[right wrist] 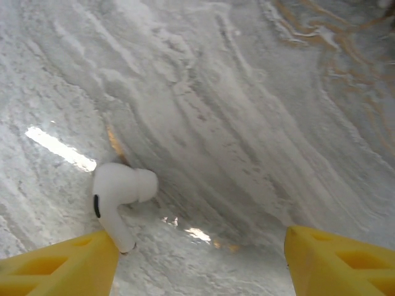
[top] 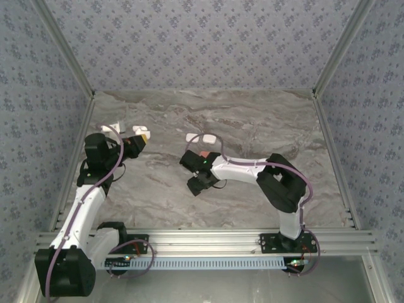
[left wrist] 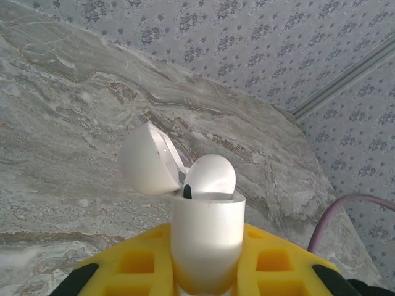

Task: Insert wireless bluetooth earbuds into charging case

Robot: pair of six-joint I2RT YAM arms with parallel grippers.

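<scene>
Two grippers share this marble table (left wrist: pixel 62 123). The left gripper (left wrist: pixel 207 268) is clamped tight on a white charging case (left wrist: pixel 207 231), gripping it upright between its yellow fingers (left wrist: pixel 133 262). The case's lid (left wrist: pixel 145 160) is flipped back to the left. A seated earbud (left wrist: pixel 213 176), white, stands in the open mouth with its rounded head above the rim.

The right gripper (right wrist: pixel 200 271) hangs low over the marble with its jaws spread wide and nothing between them. A loose earbud (right wrist: pixel 117 191), also white, lies on the table. Its stem tip sits just beside the finger at the left of the wrist view, and contact is hard to judge.

Seen from overhead, several small white pieces (top: pixel 192 137) lie toward the far side of the table, too small to identify. Patterned walls (top: pixel 202 44) close in three sides.
</scene>
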